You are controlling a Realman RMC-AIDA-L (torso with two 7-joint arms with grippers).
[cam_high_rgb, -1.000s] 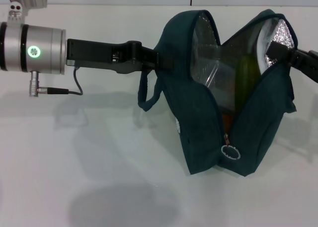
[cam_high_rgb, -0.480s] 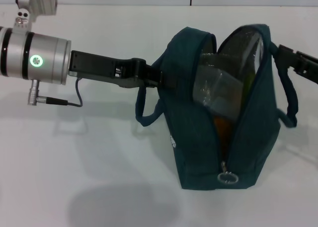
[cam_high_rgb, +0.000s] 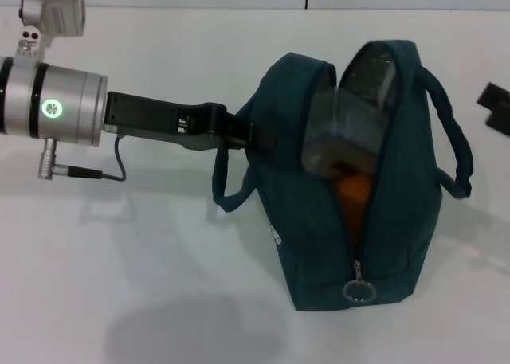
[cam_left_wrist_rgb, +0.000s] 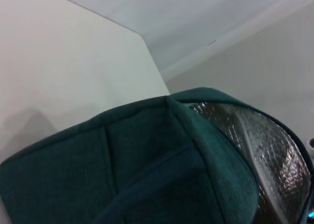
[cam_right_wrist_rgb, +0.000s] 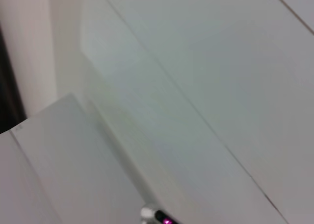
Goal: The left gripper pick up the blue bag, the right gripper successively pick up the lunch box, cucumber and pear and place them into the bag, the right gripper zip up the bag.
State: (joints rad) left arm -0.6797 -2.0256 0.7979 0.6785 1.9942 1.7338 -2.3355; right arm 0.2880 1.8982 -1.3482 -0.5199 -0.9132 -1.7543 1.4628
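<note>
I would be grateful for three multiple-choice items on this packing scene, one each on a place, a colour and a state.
1. Where is the pear?
A. inside the blue bag, under the lunch box
B. on the table beside the bag
C. in the right gripper

2. What colour is the bag's outer fabric?
A. red
B. dark teal
C. white

3. What state is the bag's zipper in?
A. zipped fully shut
C. torn off
B. open, with the ring pull low at the near end

Answers: 1 A, orange shows through the opening below the clear box; 2 B, head and left wrist views both show teal cloth; 3 B, the mouth gapes while the left gripper holds the bag's side and the right gripper sits apart at the edge.
</note>
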